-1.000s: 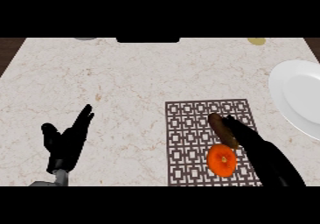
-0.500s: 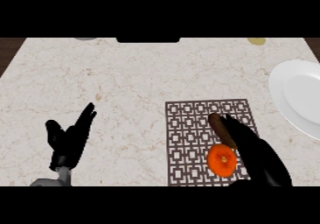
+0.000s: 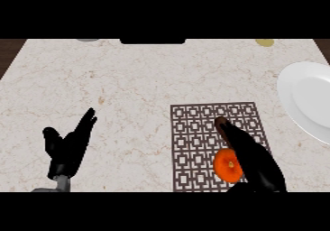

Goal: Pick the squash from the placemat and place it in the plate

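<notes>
One squash, orange, sits on the one placemat near its lower edge, well apart from the one white plate at the counter's right side. Right hand lies over the mat, fingers straight, just beside the squash, not grasping it. Left hand rests released at lower left, fingers up

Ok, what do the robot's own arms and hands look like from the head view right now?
Both hands are matte black with slender fingers and a thumb. The left hand joins a short grey cylindrical wrist piece at the lower edge of the view. The right hand runs into a black forearm section, and no grey shows there. No cables, markings or sleeves are visible.
</notes>
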{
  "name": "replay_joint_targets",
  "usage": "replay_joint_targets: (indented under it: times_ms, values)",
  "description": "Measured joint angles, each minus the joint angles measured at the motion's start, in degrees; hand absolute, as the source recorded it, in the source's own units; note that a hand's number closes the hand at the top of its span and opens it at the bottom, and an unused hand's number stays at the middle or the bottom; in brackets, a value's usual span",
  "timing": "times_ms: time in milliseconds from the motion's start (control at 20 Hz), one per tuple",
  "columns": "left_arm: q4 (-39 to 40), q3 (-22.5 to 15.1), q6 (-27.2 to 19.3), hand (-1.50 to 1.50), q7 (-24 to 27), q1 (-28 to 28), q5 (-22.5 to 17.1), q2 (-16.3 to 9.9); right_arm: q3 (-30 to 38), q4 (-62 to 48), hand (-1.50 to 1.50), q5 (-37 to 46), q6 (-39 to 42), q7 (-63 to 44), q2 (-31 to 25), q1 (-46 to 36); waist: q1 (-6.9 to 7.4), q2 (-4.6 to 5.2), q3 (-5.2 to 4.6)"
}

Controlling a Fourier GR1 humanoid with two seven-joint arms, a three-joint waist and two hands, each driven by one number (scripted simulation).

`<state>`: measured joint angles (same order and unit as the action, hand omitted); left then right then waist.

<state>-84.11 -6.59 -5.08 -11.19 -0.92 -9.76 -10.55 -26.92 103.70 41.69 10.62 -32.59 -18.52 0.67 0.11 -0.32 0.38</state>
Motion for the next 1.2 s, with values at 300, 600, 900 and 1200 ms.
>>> replay_joint_targets:
  times_ms: [300, 600, 900, 1200]
  values:
    - [1.6, 0.7, 0.2, 0.00, 0.0, 1.4, 0.5, 1.0, -0.9, -3.9, 1.50, 3.7, 1.0, 4.2, 0.0, -3.4, 0.06, -0.48, -0.31]
    - [0.7, 1.0, 0.4, 0.00, 0.5, 0.2, 1.7, 1.6, -0.7, -5.0, 1.50, 7.8, -1.6, 7.9, 0.5, -3.1, 0.12, -0.60, -0.38]
    - [0.4, 1.2, 0.2, 0.00, 1.0, -0.2, 2.7, 2.3, -1.5, 0.8, 1.50, 12.0, -6.5, 9.9, 0.0, 2.6, -0.20, -0.38, -0.12]
    - [0.2, 1.9, 0.3, 0.00, -0.1, -0.2, 2.5, 2.3, -3.9, 12.1, 1.50, 15.4, -16.3, 13.0, -1.2, 12.7, -1.08, -0.35, -0.01]
